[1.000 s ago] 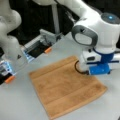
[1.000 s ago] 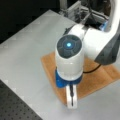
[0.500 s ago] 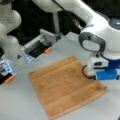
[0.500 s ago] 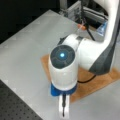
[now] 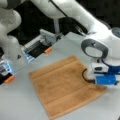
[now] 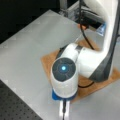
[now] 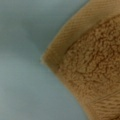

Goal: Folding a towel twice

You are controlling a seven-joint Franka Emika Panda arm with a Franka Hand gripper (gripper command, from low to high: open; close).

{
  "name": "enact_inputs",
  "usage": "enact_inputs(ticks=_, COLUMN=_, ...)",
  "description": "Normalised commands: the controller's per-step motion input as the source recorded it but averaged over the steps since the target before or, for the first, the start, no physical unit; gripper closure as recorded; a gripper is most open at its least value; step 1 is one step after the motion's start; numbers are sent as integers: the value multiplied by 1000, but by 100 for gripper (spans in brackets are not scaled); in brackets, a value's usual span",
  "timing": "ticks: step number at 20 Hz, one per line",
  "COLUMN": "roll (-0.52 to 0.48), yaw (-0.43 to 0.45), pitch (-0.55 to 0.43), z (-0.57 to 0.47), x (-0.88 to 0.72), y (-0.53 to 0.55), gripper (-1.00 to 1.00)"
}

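Currently the towel (image 5: 65, 86) lies flat and fully spread on the grey table (image 5: 20, 105), with no fold yet made. In a front view one plain woven band runs along the towel edge nearest the table's far side, and a second band runs close to the near edge.

Compared with the frames of a second ago, the arm has descended: the wrist and blue gripper mount now sit lower, directly over the towel corner at a front view's right. In a front view the gripper (image 6: 64, 110) projects below the blue mount toward a front view's bottom, just past the towel edge (image 6: 47, 62), with grey table beneath it. The towel itself has not shifted over that interval.

The wrist view confirms the approach. A towel corner (image 7: 53, 60) fills the right side of that view at very close range, with its woven border and terry pile visible, and bare table on the left. No fingers appear in the wrist view.

Jaw state: cannot tell; nothing is seen held.

Assessment: the first fold is at the corner-approach stage, and no cloth has been lifted.
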Motion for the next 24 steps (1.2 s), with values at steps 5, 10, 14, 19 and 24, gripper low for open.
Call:
enact_inputs(ticks=5, roll=-412, yaw=-68, pitch=272, z=21, x=329, y=107, gripper=-100)
enact_inputs(ticks=10, roll=-367, yaw=-1, pitch=189, z=12, x=376, y=19, gripper=-100)
enact_inputs(ticks=14, roll=-340, yaw=59, pitch=122, z=36, x=405, y=12, gripper=-100)
enact_inputs(ticks=19, roll=-302, yaw=84, pitch=85, z=19, x=393, y=61, gripper=-100)
enact_inputs(ticks=24, roll=-271, yaw=45, pitch=82, z=-43, x=375, y=96, gripper=-100)
